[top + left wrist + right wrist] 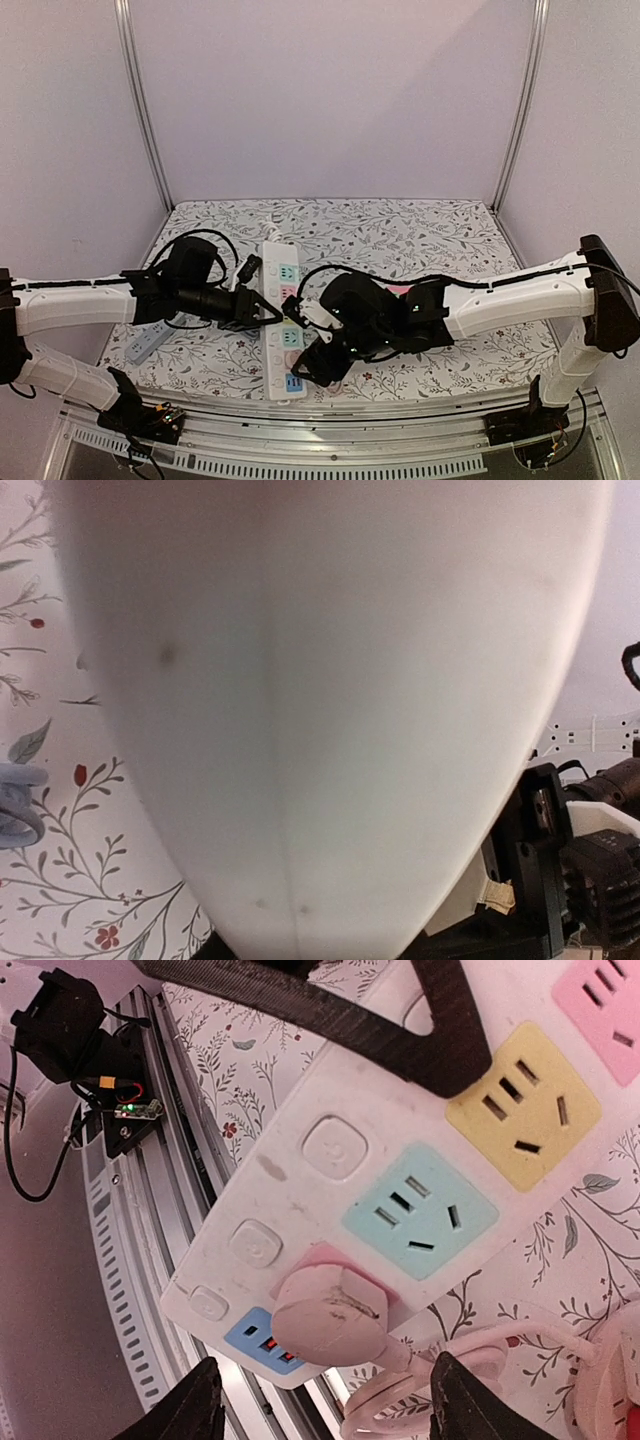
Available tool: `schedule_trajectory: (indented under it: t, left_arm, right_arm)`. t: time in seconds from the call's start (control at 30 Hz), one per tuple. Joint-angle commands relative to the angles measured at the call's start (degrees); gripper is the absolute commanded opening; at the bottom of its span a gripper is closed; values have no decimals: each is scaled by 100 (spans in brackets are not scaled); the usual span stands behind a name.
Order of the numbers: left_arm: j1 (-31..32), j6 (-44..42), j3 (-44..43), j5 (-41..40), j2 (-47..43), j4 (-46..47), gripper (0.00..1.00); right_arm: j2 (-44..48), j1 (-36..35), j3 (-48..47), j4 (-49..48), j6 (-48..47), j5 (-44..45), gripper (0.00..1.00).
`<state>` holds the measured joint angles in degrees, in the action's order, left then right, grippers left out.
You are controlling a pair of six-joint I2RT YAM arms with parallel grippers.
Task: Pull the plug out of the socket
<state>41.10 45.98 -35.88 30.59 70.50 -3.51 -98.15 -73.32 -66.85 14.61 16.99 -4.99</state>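
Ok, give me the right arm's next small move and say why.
Probably ease the right gripper forward until its open jaws flank the white plug, then close. The plug sits seated in the pink socket of the power strip. The fingers stand apart on either side without touching it. The left gripper grips the strip, likely steadying it.

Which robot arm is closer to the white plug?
Right. The right end effector hangs open right over the plug; the left end effector grips the power strip by the yellow socket, farther away.
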Motion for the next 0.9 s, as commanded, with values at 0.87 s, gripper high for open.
schedule_trajectory:
  t: [0.87]
  left_arm:
    - [-252, -373, -618, 997, 6, -240, 0]
  right_arm:
    - [-327, -309, -193, 212, -1248, 1267, 46]
